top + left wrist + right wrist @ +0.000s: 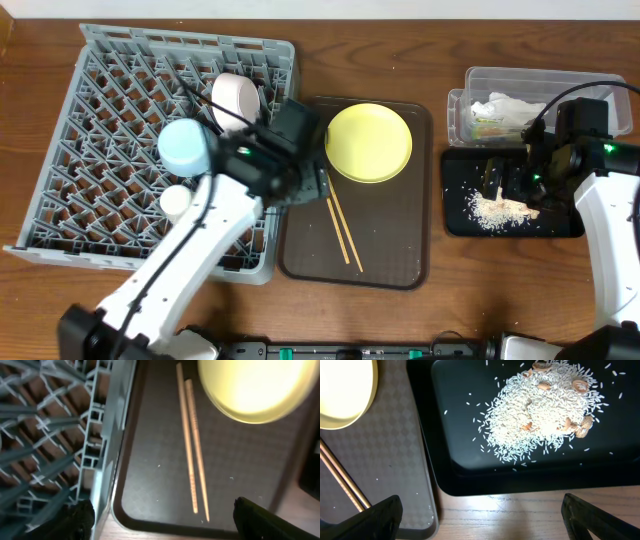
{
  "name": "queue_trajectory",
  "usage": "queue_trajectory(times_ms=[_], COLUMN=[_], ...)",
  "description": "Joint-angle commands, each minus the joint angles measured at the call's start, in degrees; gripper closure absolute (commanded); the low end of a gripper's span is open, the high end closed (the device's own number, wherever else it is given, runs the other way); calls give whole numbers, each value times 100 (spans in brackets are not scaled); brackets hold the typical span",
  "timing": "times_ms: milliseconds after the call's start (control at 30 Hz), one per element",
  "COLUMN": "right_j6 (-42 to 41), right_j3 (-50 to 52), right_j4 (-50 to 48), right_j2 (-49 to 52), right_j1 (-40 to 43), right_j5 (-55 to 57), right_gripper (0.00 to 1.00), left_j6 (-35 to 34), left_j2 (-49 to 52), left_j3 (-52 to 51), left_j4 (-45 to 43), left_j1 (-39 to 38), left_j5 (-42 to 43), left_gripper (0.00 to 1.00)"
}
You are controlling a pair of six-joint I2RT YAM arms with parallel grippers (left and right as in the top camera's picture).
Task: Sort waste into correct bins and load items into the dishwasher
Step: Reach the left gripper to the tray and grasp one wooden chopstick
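Note:
The grey dish rack (110, 130) holds the cream-white bowl (235, 98), the light blue bowl (185, 147) and the small white cup (175, 200). The yellow plate (368, 142) and the chopsticks (343, 232) lie on the brown tray (390, 250). The clear tub (470, 82) holds the white napkin (505, 107) and the green-orange scrap (490, 126). The rice (497, 208) lies in the black tray (560, 225). My left gripper (165, 525) is open and empty over the rack's edge (112, 435) and the brown tray, near the chopsticks (192, 445). My right gripper (480, 520) is open and empty above the black tray's front edge (470, 475), with the rice (545, 405) ahead of it.
The brown tray (395, 460) lies close to the left of the black tray, and the rack touches its other side. Bare wooden table (520, 515) shows under my right gripper. The plate (255, 387) shows bright in the left wrist view.

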State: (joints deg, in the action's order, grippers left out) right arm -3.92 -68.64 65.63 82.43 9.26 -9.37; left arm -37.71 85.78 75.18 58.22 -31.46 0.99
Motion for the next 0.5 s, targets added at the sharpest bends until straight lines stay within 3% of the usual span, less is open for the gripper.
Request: queue_trajectory(times_ms=[0,200,467], right_j6=[-74,-74,-74], right_j3=[-111,-111,-109], right_j4=[17,20,20], right_j2=[-81,-81,-81], right_j1=[33,33,33], right_j5=[-11,-13,-13], right_gripper=[1,1,1], left_j6=[-1062,-1117,-1410], left_j2=[337,933,1893], left_j3=[-374,-614,-619], left_j4=[-374,-1130,-1248], left_j1=[-317,-673,-785], left_j5=[-577,-599,-597], left_gripper=[12,14,16])
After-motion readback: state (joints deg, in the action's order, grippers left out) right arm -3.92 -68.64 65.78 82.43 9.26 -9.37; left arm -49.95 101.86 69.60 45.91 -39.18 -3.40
